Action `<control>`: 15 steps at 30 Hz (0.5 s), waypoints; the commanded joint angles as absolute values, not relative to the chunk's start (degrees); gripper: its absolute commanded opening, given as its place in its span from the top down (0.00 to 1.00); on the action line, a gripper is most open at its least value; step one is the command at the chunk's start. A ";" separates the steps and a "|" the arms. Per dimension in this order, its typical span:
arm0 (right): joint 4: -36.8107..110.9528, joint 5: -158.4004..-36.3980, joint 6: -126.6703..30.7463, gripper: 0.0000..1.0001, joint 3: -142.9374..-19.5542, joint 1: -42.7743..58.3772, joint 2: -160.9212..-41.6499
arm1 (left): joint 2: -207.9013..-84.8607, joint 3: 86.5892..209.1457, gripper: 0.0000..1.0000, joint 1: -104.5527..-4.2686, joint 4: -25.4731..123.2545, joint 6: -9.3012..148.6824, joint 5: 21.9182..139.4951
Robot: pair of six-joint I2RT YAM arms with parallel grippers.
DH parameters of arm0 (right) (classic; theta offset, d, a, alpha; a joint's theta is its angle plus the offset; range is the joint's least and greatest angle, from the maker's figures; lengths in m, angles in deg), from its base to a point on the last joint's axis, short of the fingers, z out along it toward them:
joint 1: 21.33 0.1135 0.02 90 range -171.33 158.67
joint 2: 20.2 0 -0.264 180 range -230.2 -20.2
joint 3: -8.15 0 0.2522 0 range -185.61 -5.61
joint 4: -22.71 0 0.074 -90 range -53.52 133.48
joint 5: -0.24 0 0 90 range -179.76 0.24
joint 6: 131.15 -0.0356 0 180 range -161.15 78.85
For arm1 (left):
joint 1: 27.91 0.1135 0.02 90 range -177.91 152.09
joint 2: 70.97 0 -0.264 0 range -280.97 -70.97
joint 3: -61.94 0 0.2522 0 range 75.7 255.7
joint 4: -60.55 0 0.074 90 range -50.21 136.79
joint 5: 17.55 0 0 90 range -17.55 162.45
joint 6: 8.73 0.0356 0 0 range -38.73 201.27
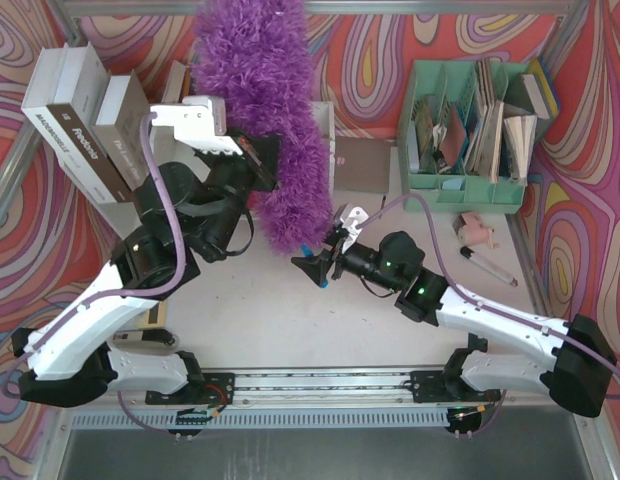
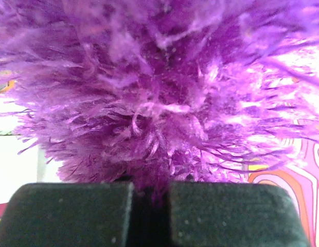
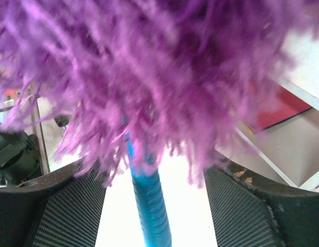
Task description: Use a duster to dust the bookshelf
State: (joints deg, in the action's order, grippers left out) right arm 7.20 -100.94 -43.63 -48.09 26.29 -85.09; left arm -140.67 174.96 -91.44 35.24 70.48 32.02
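Desk (image 1: 260,310) carries the white bookshelf (image 1: 327,125) at far centre, mostly hidden behind the duster (image 1: 258,90) held over it, head far, blue handle (image 3: 151,206) near. Left end effector (image 1: 273,165) clenched on fluff mid-head. Right end effector (image 1: 318,262) released, jaws straddling the handle, not touching. Judgement: close squarely on the handle before the left lets go, since a fluff grip likely slips. Then sweep the panels lightly.
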 commanded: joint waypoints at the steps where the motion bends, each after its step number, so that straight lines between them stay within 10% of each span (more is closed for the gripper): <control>1: 7.86 -102.84 -44.55 0.37 -48.75 26.38 -84.15 | -138.69 173.62 1.00 -90.52 41.51 69.69 28.53; 15: 12.81 -103.28 -41.96 0.51 -48.62 26.40 -84.19 | -135.59 173.67 0.98 -84.59 39.45 63.18 30.67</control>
